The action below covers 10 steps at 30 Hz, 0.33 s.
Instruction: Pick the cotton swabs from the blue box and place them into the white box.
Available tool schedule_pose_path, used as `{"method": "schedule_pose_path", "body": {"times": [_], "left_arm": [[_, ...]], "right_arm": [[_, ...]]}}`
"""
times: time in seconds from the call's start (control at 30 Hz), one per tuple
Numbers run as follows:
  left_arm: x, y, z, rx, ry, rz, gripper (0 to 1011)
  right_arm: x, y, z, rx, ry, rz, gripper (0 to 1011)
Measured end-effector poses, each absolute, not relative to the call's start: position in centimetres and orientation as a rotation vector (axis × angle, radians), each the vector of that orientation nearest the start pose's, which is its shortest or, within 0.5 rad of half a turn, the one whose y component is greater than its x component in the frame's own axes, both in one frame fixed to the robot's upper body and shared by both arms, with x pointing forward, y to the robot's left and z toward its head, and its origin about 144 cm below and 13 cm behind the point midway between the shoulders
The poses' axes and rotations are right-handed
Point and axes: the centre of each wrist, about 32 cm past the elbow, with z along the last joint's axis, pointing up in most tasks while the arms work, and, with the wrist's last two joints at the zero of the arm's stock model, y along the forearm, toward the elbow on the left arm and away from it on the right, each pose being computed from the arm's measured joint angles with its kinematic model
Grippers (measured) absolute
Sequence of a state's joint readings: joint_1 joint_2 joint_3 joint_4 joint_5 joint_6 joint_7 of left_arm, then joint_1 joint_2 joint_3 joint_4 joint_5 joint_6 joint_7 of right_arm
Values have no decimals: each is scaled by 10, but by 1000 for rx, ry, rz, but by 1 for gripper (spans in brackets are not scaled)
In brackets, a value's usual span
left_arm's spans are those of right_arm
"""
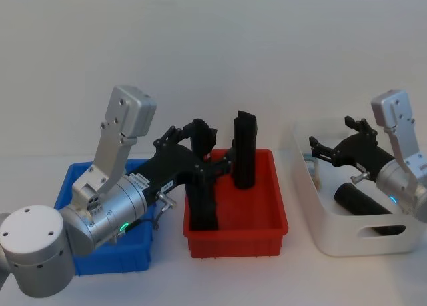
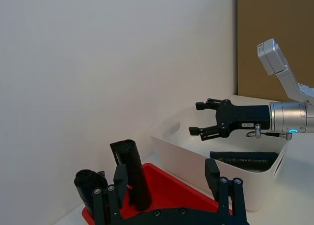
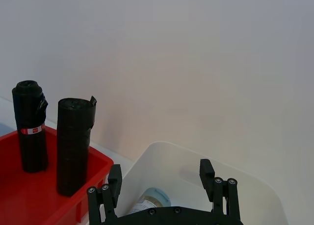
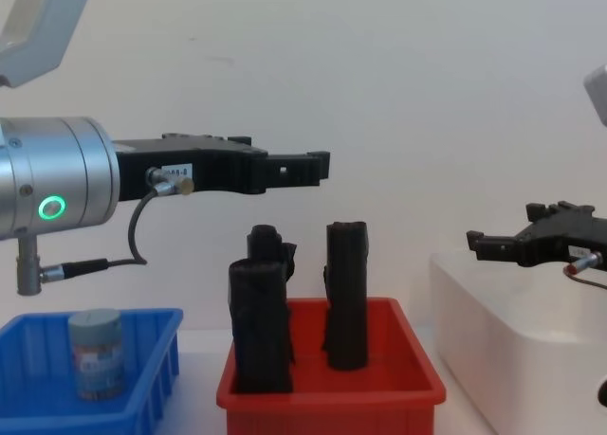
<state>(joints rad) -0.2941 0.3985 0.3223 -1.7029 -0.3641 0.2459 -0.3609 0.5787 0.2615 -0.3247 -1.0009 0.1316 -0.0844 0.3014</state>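
Head view: the left pincer hangs spread and empty over the red bin, beside the blue box. The right pincer, also spread and empty, hovers over the white box.

Right wrist view: one swab tub lies inside the white box.

Chest view: another tub stands upright in the blue box.

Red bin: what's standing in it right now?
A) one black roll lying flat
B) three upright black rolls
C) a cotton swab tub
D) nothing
B: three black rolls stand upright in the red bin; the head view shows the same three, and the swab tub sits in the blue box instead.
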Motion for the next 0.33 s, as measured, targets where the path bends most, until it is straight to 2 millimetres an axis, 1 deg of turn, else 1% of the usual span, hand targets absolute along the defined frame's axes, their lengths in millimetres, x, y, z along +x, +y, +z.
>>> {"method": "schedule_pose_path", "body": {"times": [0.33], "left_arm": [[509,232,1264,60,-103,877,1003]], "right_arm": [[608,-264,1185,-191,-196,-1124,1001]]}}
